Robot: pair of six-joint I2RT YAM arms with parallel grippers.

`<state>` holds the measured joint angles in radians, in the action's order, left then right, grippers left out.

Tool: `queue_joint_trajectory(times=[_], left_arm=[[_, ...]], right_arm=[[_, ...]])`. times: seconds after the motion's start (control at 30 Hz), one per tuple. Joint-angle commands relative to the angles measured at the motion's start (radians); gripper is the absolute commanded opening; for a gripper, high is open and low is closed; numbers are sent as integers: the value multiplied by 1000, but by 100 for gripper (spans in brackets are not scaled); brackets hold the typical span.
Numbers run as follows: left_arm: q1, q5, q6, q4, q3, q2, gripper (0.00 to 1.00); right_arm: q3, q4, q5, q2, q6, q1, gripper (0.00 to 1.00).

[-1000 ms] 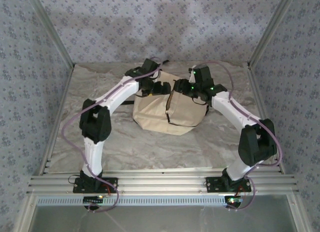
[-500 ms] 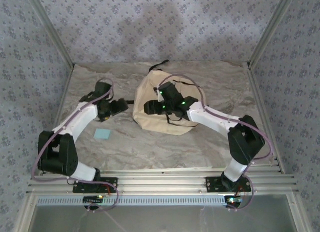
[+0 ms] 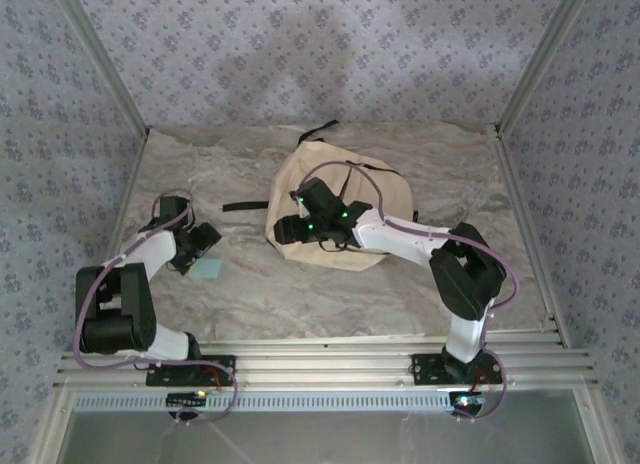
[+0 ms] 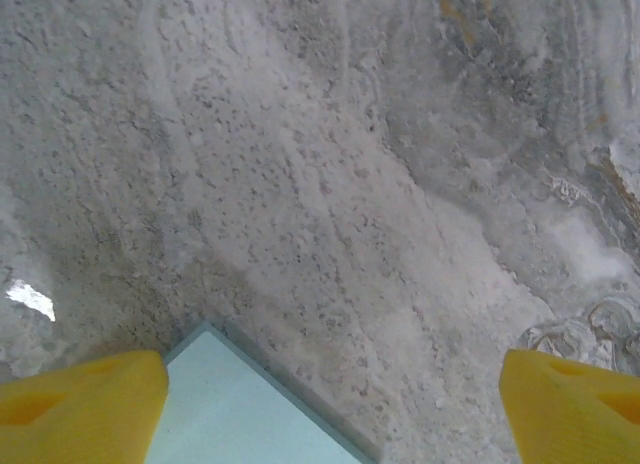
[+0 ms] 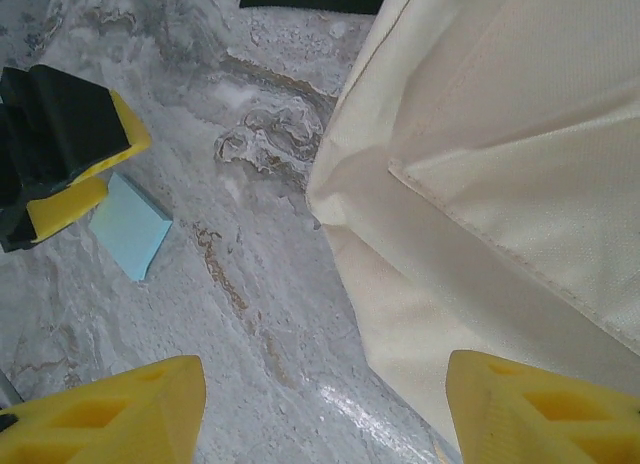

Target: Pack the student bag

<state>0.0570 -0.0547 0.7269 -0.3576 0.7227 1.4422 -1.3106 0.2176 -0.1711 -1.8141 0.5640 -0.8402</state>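
Poising left gripper [image 4: 330,404], open, over thin blue pad [image 4: 240,419] — risking skidding it across the table [image 4: 350,184] — and right gripper [image 5: 325,404], open too, at student bag's [image 5: 500,134] nine o'clock.

The left gripper [image 3: 203,249] has swung off the bag [image 3: 385,199] to the left side of the table [image 3: 300,304] and dropped over a pale blue paper square [image 3: 210,270]. The right gripper [image 3: 285,229] has crossed to the bag's left edge, and the bag keeps its shape.

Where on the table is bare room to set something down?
Free: the strip between the light blue square pad and the large beige fabric backpack; also the far right corner. Crowded at the pad, by the left end effector.
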Motion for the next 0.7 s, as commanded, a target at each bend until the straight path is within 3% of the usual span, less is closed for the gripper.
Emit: queue_joint_trajectory(times=[0.0, 0.17, 0.43, 0.53, 0.67], left_arm=[[-4, -26, 49, 94, -32, 42, 87], [-114, -60, 96, 119, -35, 61, 86], [-406, -123, 302, 251, -3, 146, 87], [-450, -135, 317, 244, 46, 158, 88], [-441, -117, 280, 179, 94, 109, 94]], right_arm=[[-23, 24, 18, 4, 4, -2, 67], [-27, 29, 12, 3, 2, -3, 67], [-20, 41, 12, 4, 1, -2, 67], [-15, 49, 13, 9, 1, -2, 66], [-11, 47, 9, 13, -7, -7, 66]])
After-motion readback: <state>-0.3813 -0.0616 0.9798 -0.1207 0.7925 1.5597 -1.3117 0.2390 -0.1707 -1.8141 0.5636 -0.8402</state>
